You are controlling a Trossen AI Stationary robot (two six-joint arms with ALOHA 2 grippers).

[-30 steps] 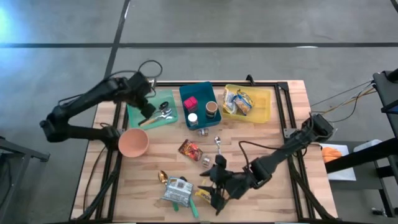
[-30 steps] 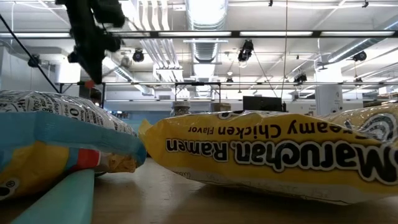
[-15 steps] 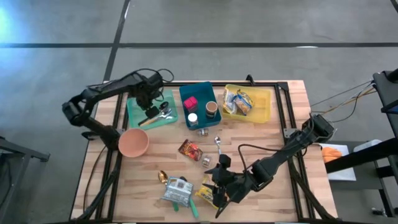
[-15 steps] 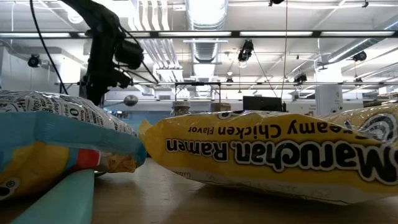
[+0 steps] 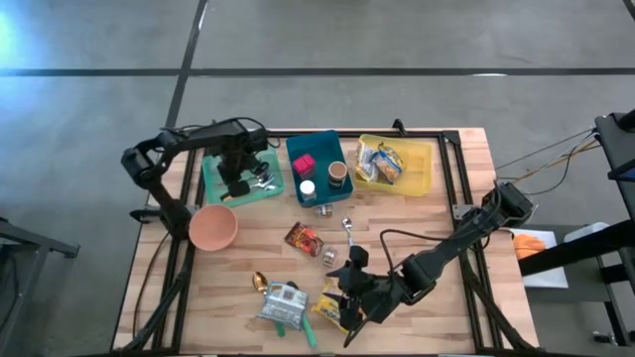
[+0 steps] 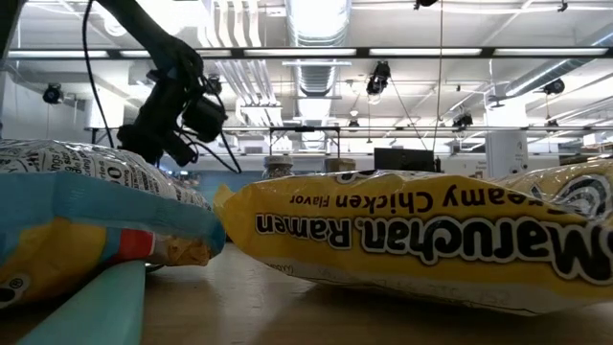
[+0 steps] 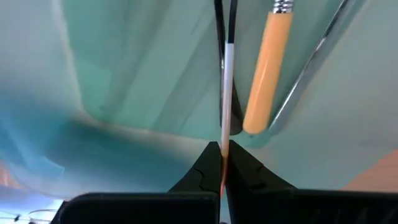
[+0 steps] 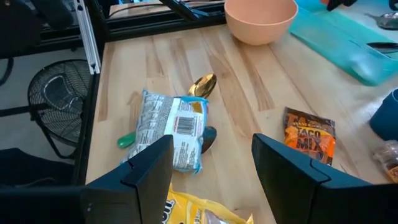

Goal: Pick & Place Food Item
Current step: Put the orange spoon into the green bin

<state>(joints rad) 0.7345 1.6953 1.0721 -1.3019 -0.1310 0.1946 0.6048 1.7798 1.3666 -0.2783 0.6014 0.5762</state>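
Observation:
My left gripper (image 5: 236,188) is down in the green tray (image 5: 213,169) at the table's far left. It is shut on a thin flat utensil (image 7: 225,93) seen edge on. An orange-handled utensil (image 7: 267,68) lies in the tray beside it. My right gripper (image 5: 349,297) stands open near the table's front edge, above the yellow ramen packet (image 8: 199,214), whose flat underside lies on the wood (image 6: 421,240). Left of it lie a blue-and-white food packet (image 5: 281,302) and a red snack packet (image 5: 304,238). My left gripper pinches the thin utensil between its two fingertips (image 7: 208,163), on its orange end (image 7: 222,177). The fingers come from above, slanting down, and the utensil runs on ahead along them over the tray floor. Whether its far end rests on the tray I cannot tell.
A pink bowl (image 5: 212,226) stands just in front of the green tray. A blue bin (image 5: 317,149) with cups and a red box and a yellow bin (image 5: 422,164) with packets stand at the far edge. A gold spoon (image 5: 260,282) and a green utensil (image 5: 301,325) lie by the packets.
My left gripper has come down from high above the table into the green tray, tipping steeply downward and rolling, still shut on the thin utensil. The arm's elbow has swung in toward the table's far left.

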